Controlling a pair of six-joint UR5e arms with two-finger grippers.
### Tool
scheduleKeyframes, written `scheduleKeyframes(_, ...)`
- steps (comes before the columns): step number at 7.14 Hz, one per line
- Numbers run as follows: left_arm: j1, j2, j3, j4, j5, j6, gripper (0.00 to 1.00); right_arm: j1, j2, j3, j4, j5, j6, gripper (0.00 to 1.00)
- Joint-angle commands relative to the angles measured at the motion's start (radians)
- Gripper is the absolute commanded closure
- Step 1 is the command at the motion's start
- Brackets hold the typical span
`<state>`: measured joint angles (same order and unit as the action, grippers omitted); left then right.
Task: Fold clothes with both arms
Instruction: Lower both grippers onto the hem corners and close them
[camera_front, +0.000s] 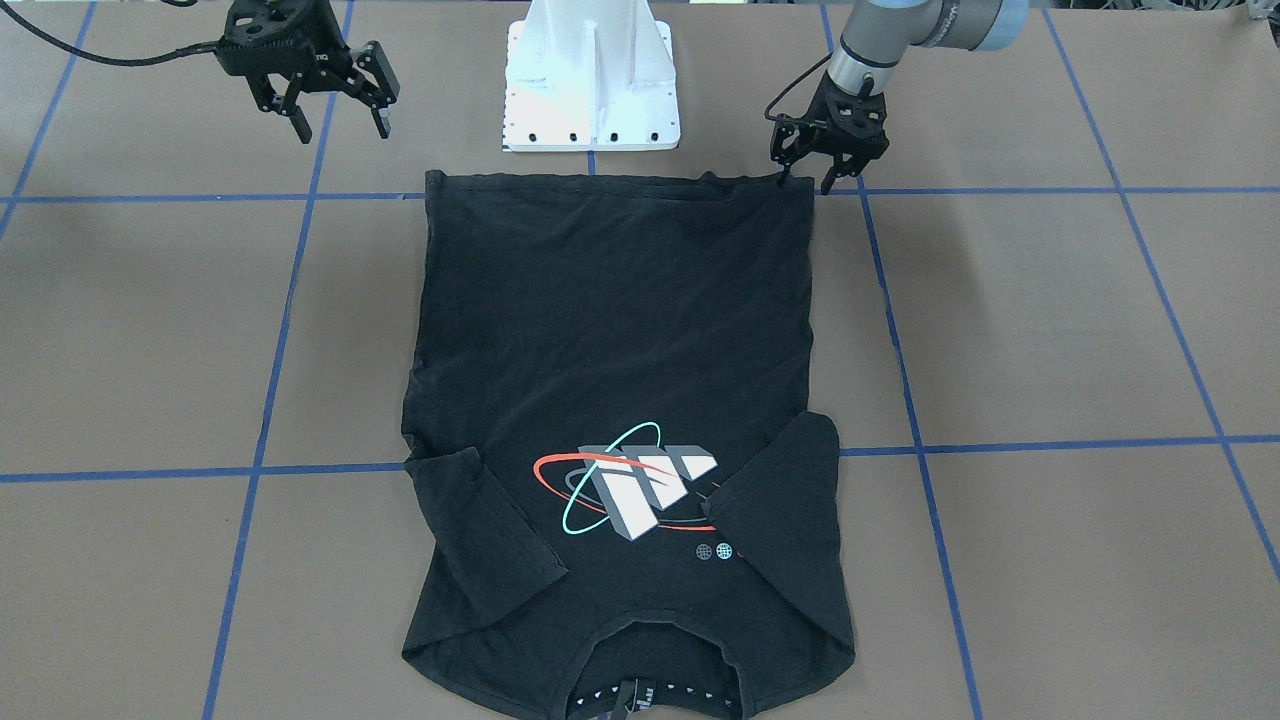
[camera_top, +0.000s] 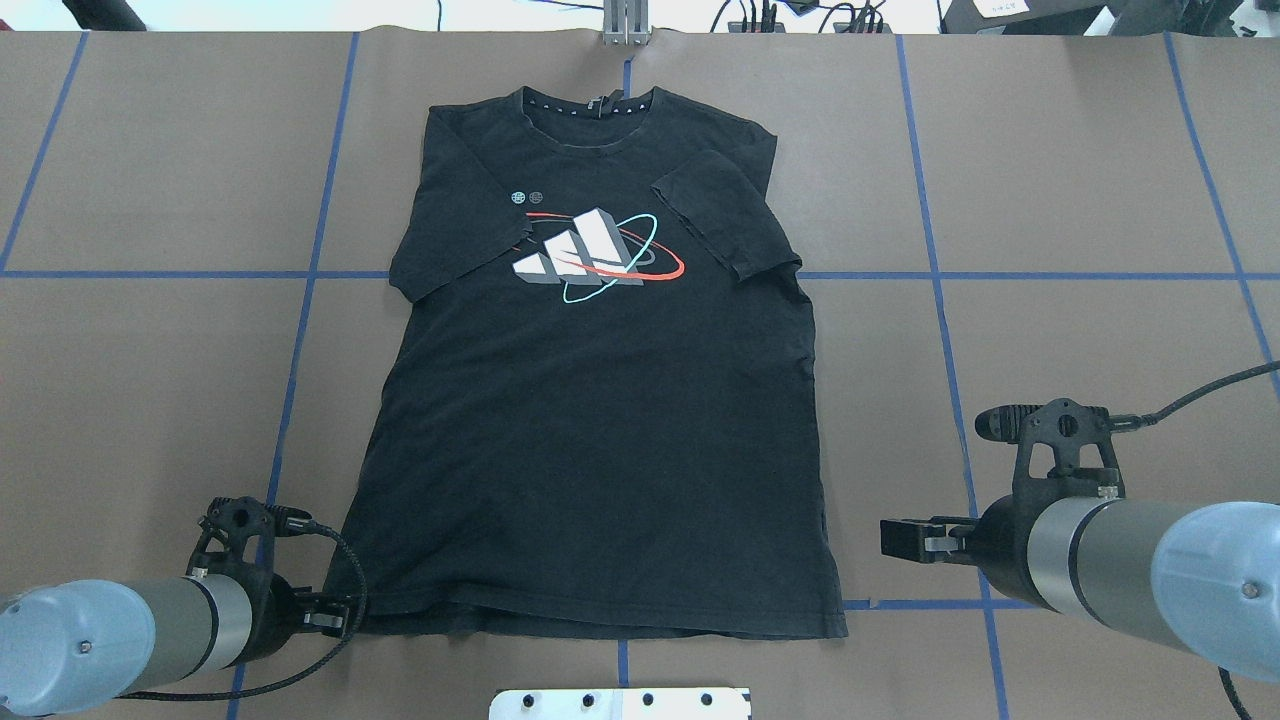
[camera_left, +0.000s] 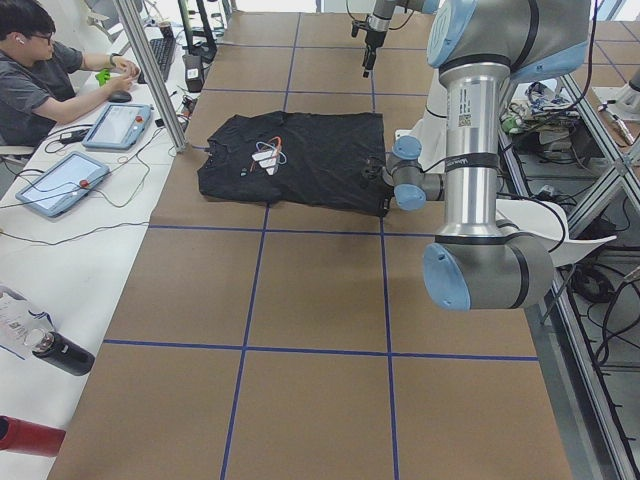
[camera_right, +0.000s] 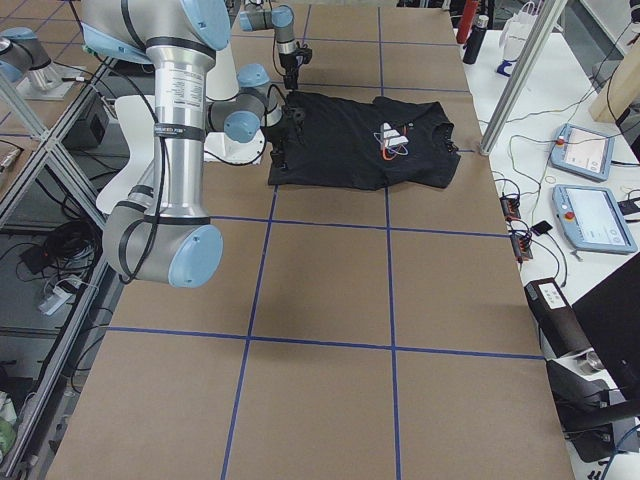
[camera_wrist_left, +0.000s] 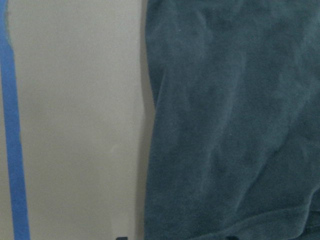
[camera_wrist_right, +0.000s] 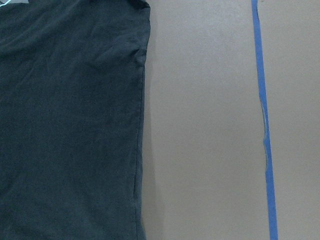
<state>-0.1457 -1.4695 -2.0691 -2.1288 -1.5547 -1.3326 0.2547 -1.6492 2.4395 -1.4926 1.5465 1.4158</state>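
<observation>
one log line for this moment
shirt: flat, print up, sleeves folded in | left pincer: open, at hem corner | right pincer: open, clear of shirt | grasp: none yet

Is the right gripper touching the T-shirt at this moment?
Apart. The front-facing view shows the open right gripper with bare table between it and the hem corner of the T-shirt; the overhead view shows the same gap.

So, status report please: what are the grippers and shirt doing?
Left gripper open at T-shirt hem corner. Right gripper open, clear of the cloth. T-shirt flat, print up, both sleeves folded in. Nothing seen in the way.
</observation>
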Motion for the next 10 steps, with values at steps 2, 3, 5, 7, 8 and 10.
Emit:
scheduleKeyframes(2, 0.017, 0.000, 0.000, -0.002, -0.008, -0.008, 0.49, 0.000, 0.002, -0.001, 0.000, 0.000, 0.000, 0.00)
scheduleKeyframes(3, 0.021, 0.000, 0.000, -0.002, -0.008, -0.008, 0.49, 0.000, 0.002, 0.001, 0.000, 0.000, 0.000, 0.00)
scheduleKeyframes(5, 0.032, -0.006, 0.000, -0.002, -0.008, -0.043, 0.70, 0.000, 0.003, 0.000, 0.000, 0.000, 0.000, 0.00)
scheduleKeyframes(7, 0.032, -0.006, -0.003, 0.000, -0.008, -0.043, 1.00, -0.005, 0.003, -0.001, 0.000, 0.000, 0.000, 0.00)
scheduleKeyframes(8, 0.032, -0.006, -0.009, 0.000, -0.008, -0.043, 1.00, -0.021, 0.005, -0.002, 0.000, -0.005, 0.009, 0.00)
scheduleKeyframes(10, 0.031, -0.005, -0.016, 0.000, -0.008, -0.043, 1.00, -0.164, 0.066, -0.046, 0.000, -0.191, 0.191, 0.01)
